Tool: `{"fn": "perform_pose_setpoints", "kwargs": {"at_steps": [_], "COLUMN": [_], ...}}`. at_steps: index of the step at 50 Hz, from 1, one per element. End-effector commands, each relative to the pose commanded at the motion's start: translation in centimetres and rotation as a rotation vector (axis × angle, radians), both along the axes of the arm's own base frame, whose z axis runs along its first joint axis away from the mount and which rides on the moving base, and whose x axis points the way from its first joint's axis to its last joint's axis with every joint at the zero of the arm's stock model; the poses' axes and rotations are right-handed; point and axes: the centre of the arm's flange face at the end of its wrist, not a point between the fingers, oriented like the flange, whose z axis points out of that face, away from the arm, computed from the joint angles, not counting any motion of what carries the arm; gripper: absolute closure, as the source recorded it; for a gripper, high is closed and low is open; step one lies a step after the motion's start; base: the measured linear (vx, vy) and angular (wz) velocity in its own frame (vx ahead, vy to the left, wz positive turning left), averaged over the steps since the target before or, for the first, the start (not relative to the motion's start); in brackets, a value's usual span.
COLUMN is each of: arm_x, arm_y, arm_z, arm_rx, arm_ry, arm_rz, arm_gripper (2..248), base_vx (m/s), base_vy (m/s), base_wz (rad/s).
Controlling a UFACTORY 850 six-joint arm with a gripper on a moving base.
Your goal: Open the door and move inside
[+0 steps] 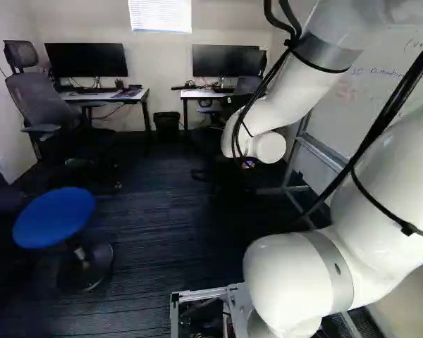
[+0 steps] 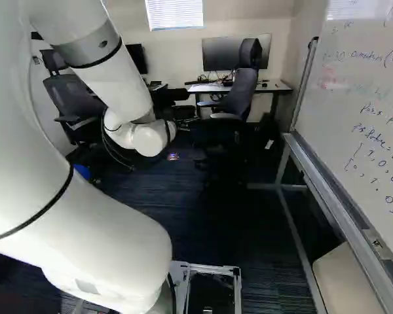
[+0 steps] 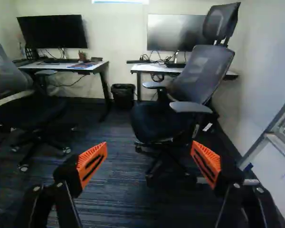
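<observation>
The gripper (image 3: 148,147) is open, its orange pads (image 3: 91,164) well apart and facing each other, with nothing held between them; it points ahead toward two desks along the far wall. I cannot tell from these views where the door is, nor which way it faces or how its long axis runs. Beyond the fingertips — before the front edge of one desk (image 3: 141,68) — stands a high-backed office chair (image 3: 202,71), its headrest upright. A monitor (image 3: 178,32) stands toward that desk's rear edge. A waste bin (image 3: 123,95) stands on the floor between the desks, near the end of the other desk (image 3: 61,66). At the right of the right base view, a whiteboard (image 2: 360,118) runs lengthwise from near to far — and at the left of the left base view sits a stool with a round blue seat (image 1: 54,217).
</observation>
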Motion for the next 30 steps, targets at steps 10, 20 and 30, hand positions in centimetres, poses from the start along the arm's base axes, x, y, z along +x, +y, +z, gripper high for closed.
{"fn": "perform_pose_setpoints", "kwargs": {"at_steps": [10,20,30], "arm_x": [-1.6,-3.7,-5.7], "arm_y": [0.0,-0.1,-0.1], "arm_z": [-1.2,-2.6,-4.0], "arm_rx": [0.004,0.008,0.012], "arm_ry": [0.015,0.033,0.051], "arm_rz": [-0.006,-0.013,-0.02], "arm_gripper": [3,3,3], "base_vx": [0.0,0.0,0.0], "base_vy": [0.0,0.0,0.0], "base_wz": [0.0,0.0,0.0]}}
